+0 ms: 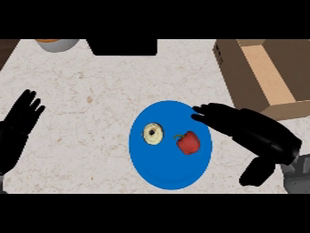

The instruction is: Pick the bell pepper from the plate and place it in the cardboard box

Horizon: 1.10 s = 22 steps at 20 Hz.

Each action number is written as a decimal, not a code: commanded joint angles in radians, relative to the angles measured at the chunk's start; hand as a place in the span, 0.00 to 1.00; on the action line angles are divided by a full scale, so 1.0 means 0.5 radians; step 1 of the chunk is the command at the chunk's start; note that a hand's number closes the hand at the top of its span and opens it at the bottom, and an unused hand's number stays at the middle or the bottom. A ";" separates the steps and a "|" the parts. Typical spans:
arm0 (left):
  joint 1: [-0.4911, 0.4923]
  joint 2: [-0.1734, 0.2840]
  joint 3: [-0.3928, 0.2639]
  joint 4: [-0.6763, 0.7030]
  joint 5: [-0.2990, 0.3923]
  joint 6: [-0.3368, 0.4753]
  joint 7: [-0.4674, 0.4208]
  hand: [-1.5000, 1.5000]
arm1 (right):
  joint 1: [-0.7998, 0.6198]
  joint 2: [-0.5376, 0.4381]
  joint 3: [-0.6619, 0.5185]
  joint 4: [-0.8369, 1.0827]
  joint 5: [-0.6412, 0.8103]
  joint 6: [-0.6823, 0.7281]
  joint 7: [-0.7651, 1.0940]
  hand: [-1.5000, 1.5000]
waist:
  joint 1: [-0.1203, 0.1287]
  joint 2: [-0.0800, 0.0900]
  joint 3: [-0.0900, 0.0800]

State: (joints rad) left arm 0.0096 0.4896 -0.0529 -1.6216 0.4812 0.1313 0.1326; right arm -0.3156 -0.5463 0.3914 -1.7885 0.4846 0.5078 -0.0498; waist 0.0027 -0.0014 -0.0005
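Straight, outstretched fingers [207,111] of the right hand [251,129] were seen over the blue plate's [158,175] right edge, near the red bell pepper [188,143], which lay on the plate beside a pale onion slice [153,134]. Well apart, the cardboard box [278,73] was found on the counter [83,91], and the left hand [13,132] was rested open at the left.

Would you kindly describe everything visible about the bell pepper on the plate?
The bell pepper is small, glossy red, with a short dark stem pointing up-left. It lies on its side on the right half of the blue plate, apart from the pale round item beside it. The right robot hand hovers open just right of it, not visibly touching.
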 commanded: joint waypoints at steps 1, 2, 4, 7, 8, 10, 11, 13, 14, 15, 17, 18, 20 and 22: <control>-0.084 -0.059 0.019 0.026 -0.048 -0.014 0.083 0.50 | -0.008 0.119 0.064 0.012 0.150 0.094 0.123 0.00 | -0.002 0.002 0.001; 0.006 -0.073 0.002 -0.090 -0.082 0.004 0.091 0.50 | 0.078 0.050 0.044 0.106 0.213 0.036 -0.087 0.00 | 0.002 0.002 0.001; -0.083 -0.156 0.019 0.097 -0.150 -0.008 0.017 0.50 | -0.071 0.098 -0.049 0.132 0.198 0.181 -0.013 0.00 | -0.002 0.003 0.001; -0.068 -0.109 0.124 0.000 -0.112 -0.101 0.155 0.50 | -0.096 0.257 -0.055 0.192 0.287 0.197 0.020 0.00 | 0.002 0.003 0.001; -0.155 -0.103 0.104 -0.096 -0.133 0.002 0.304 0.50 | 0.026 0.157 -0.068 0.152 0.313 0.149 -0.088 0.00 | -0.005 0.002 0.001; -0.091 -0.192 0.116 0.139 -0.176 -0.149 0.014 0.50 | 0.015 0.265 0.039 0.272 0.445 0.081 -0.136 0.00 | -0.001 0.004 0.001; 0.007 -0.185 0.157 0.051 -0.174 -0.185 0.037 0.50 | 0.113 0.284 -0.011 0.116 0.433 0.093 -0.112 0.00 | -0.002 0.002 0.001; -0.133 -0.201 0.158 -0.010 -0.207 -0.101 0.227 0.50 | -0.071 0.350 -0.077 0.288 0.431 0.184 -0.154 0.00 | 0.001 0.003 0.001; -0.023 -0.183 0.200 -0.026 -0.202 -0.185 0.123 0.50 | 0.043 0.347 0.003 0.309 0.539 0.039 -0.263 0.00 | 0.003 0.003 0.001; -0.078 -0.149 0.237 -0.049 -0.189 -0.182 0.215 0.50 | 0.140 0.284 -0.061 0.172 0.497 0.062 -0.296 0.00 | -0.003 0.001 0.001; -0.144 -0.230 0.233 0.146 -0.272 -0.175 0.130 0.50 | 0.112 0.396 -0.029 0.128 0.543 0.112 -0.194 0.00 | -0.008 0.002 0.001; -0.216 -0.221 0.271 0.129 -0.226 -0.190 0.195 0.50 | 0.068 0.342 -0.132 0.138 0.515 0.145 -0.263 0.00 | -0.008 0.002 0.001; -0.004 -0.203 0.306 -0.004 -0.216 -0.284 0.144 0.50 | 0.086 0.468 -0.007 0.225 0.664 0.007 -0.256 0.00 | 0.002 0.002 0.001; -0.013 -0.217 0.314 -0.136 -0.215 -0.233 0.289 0.50 | 0.019 0.447 -0.045 0.285 0.713 0.054 -0.277 0.00 | 0.005 0.002 0.001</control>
State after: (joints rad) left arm -0.0098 0.3770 0.0670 -1.6415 0.3621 0.0330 0.2271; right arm -0.2899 -0.3411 0.3678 -1.6878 0.7812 0.5485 -0.1609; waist 0.0031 -0.0006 -0.0001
